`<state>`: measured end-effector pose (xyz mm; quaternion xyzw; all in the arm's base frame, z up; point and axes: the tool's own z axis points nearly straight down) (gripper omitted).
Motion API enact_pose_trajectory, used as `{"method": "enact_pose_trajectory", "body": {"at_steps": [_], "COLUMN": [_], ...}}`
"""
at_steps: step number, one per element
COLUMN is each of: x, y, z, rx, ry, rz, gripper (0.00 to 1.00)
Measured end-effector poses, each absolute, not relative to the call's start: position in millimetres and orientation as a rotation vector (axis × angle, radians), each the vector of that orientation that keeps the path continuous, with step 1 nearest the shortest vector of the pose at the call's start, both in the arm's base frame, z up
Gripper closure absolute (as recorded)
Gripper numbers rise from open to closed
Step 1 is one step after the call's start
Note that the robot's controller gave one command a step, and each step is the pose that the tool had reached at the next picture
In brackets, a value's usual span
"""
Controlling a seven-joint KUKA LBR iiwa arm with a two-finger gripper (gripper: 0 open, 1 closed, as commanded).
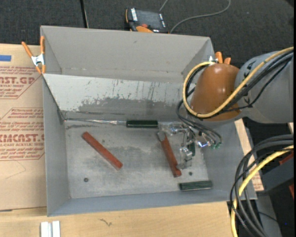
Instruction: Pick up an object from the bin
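Where the floor of the grey bin (54, 147) lies barest, at left, one red-brown stick (102, 150) rests flat on a slant. Against the back wall, a dark-handled tool (142, 124) lies along the crease. Right of centre, a second red-brown stick (169, 156) lies just beside the jaws; whether they are released or clenched cannot be told. It is probably light, stiff and narrow: pinch mid-length, across the width. A dark green bar (195, 185) sits front right.

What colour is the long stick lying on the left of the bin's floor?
Reddish-brown. The stick shows best in the camera view, against the grey floor.
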<state>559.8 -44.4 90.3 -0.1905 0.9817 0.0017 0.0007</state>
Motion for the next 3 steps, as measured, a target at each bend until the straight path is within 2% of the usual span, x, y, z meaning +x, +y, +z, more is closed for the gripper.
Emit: {"method": "enact_pose_trajectory", "body": {"at_steps": [1,2,3], "x": [580.3,580.4,570.7], "y": [-40.5,-41.2,-32.1], "z": [69.6,70.5,206.0], "rx": [-1.525,-1.523,-1.35], "ry": [2.743,2.746,2.826], "rz": [0.001,0.002,-0.005], "gripper": [0.0,1.0,1.0]}}
